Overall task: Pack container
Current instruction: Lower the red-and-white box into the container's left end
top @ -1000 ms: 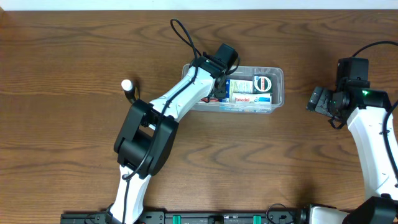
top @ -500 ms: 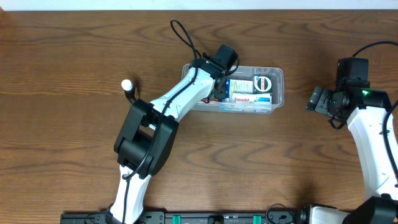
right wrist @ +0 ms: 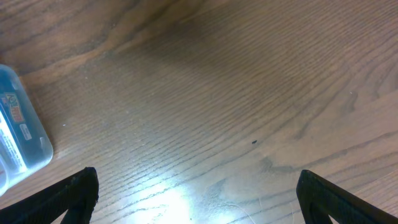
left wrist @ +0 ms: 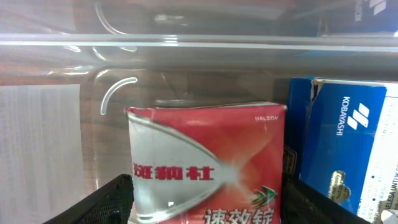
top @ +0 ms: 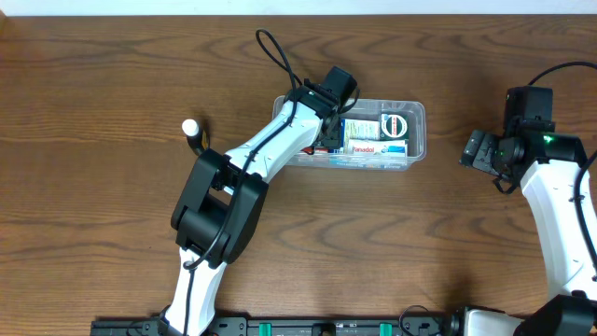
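The left fingers (left wrist: 112, 200) flank a red box (left wrist: 205, 162) standing inside the container (top: 419, 131), beside a blue box (left wrist: 348, 137); I cannot tell whether they grip it or have let go. The right fingers (right wrist: 74, 193) are spread and empty over the bench (right wrist: 217, 93), right of the container. Several boxes are packed. A white-capped item (top: 190, 128), perhaps unpacked, lies left. Overhead, nothing has visibly shifted since a second ago.
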`<action>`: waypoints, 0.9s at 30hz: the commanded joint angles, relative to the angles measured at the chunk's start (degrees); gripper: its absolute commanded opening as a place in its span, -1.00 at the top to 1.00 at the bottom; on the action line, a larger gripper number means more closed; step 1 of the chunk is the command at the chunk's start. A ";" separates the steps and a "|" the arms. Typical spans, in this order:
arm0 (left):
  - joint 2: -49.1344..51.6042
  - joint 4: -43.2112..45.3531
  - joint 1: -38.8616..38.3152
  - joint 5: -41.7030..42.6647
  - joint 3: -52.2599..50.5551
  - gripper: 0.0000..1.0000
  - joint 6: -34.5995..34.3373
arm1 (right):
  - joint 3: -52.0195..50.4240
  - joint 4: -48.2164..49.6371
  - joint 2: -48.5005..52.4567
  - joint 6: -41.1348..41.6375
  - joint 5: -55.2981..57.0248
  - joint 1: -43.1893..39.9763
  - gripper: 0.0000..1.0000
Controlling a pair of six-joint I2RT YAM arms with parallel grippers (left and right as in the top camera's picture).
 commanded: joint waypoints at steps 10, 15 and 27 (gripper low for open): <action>0.20 -0.09 0.13 -0.24 -0.07 -0.36 0.48 | 0.17 -0.04 -0.26 -0.68 0.39 -0.37 -0.98; 0.20 -0.11 0.13 2.78 0.66 -0.36 4.24 | 0.17 -0.04 -0.26 -0.68 0.42 -0.37 -0.99; 0.09 -0.02 0.13 5.75 1.05 -0.37 5.75 | 0.17 -0.07 -0.26 -0.66 0.42 -0.37 -0.98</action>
